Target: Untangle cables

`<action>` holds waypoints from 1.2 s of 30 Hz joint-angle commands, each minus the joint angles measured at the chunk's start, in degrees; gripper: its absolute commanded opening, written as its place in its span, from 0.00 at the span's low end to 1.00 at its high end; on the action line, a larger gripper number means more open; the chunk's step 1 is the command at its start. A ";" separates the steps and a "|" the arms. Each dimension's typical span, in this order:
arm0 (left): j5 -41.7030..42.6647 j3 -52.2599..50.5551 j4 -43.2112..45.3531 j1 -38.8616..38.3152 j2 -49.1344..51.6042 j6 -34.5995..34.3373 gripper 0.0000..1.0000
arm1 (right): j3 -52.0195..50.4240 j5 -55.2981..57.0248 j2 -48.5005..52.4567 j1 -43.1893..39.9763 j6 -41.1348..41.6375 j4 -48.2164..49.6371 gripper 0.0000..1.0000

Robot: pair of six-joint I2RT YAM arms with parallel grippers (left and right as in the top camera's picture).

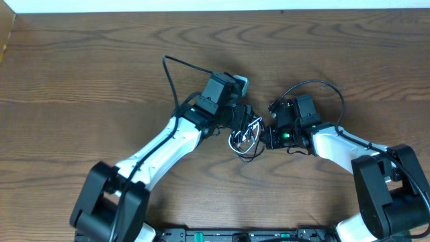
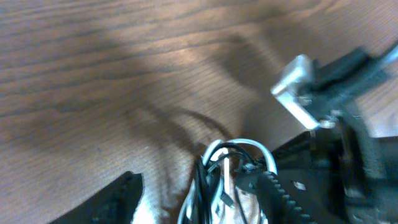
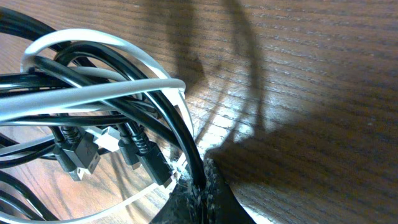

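Left hand (image 1: 243,125): fingers apart, about mid-width, straddling the bundle with nothing clamped. Cables (image 1: 246,142) sit in one knotted clump on the counter (image 1: 80,81) mid-workspace, between the two hands. White cable (image 3: 93,93) loops over and through black cable (image 3: 180,137), and the plugs (image 3: 78,158) are buried inside the loops. Right hand (image 1: 267,134): closed tight, looks pinched on a black strand at the clump's right edge. Step: early separation, no strand free yet. Next, my read: right hand anchors, left hand closes on a white loop only and draws it leftward, slowly. Grabbing both colours would just tighten the knot.
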 commanded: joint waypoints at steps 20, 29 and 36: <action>0.87 -0.20 -7.72 4.72 -9.27 0.00 0.07 | -0.07 3.91 0.13 0.44 0.72 -1.73 0.01; 5.70 -0.20 -18.53 9.03 -20.26 -0.79 0.07 | -0.07 4.63 0.13 0.44 1.18 -1.99 0.01; 15.41 -0.22 -18.47 8.98 -19.28 -0.68 0.07 | -0.07 4.59 0.13 0.44 1.62 -1.99 0.01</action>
